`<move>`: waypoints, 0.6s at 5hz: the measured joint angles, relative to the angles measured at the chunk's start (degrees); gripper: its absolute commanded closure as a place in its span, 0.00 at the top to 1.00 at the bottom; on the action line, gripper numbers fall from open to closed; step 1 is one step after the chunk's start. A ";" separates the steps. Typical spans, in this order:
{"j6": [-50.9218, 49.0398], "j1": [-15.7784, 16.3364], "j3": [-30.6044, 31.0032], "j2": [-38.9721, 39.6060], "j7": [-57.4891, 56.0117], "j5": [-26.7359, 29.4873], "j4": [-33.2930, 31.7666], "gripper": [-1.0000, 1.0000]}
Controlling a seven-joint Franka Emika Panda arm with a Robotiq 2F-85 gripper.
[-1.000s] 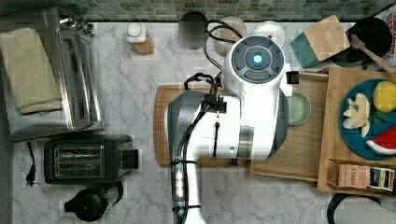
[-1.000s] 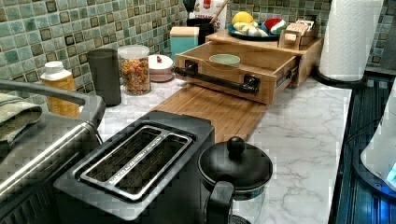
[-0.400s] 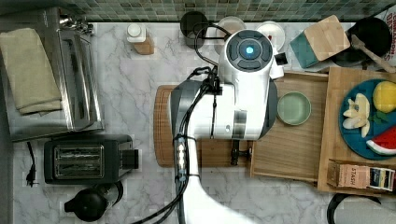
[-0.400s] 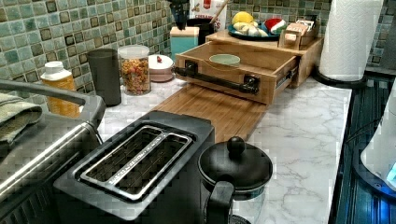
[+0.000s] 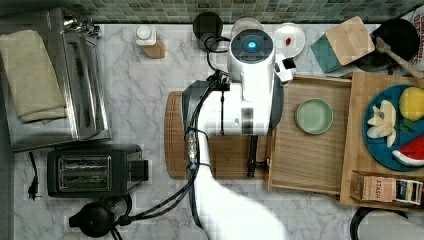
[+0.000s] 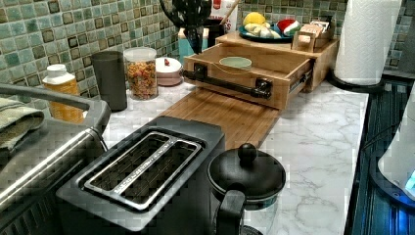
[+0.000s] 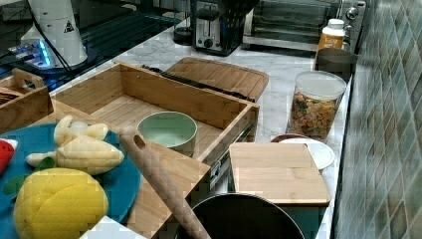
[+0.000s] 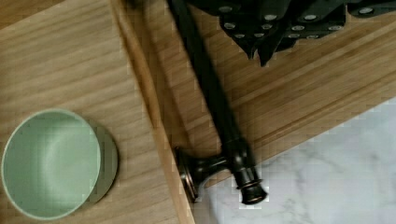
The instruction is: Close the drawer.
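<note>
The drawer (image 5: 305, 155) stands pulled out, a shallow light-wood box with a pale green bowl (image 5: 313, 116) on its bottom. Its black bar handle (image 5: 252, 155) runs along the front, over a wooden cutting board (image 5: 220, 165). In the left view my gripper (image 6: 195, 41) hangs shut just above the far end of the handle (image 6: 230, 85), holding nothing. The wrist view has the dark fingertips (image 8: 252, 46) on the board side of the handle (image 8: 210, 98), with the bowl (image 8: 51, 163) inside the drawer. In the top view my arm covers the gripper.
A raised wooden shelf (image 5: 357, 150) behind the drawer carries a blue fruit plate (image 5: 395, 125). A cereal jar (image 6: 142, 73), black cup (image 6: 110, 78) and white dish (image 6: 169, 71) line the tiled wall. Toaster (image 5: 92, 170), kettle (image 5: 97, 217) and paper towel roll (image 6: 364, 39) stand around.
My arm has swung toward the top view's upper left, and the gripper has come lower at the far end of the handle. The drawer has not moved.
</note>
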 measured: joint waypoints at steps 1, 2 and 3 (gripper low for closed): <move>3.25 1.38 -0.01 2.66 0.01 -4.40 -1.29 0.00; 9.40 3.04 0.17 2.85 0.00 -7.06 -4.48 0.00; 12.00 3.46 1.31 2.83 -0.99 -7.60 -5.76 0.00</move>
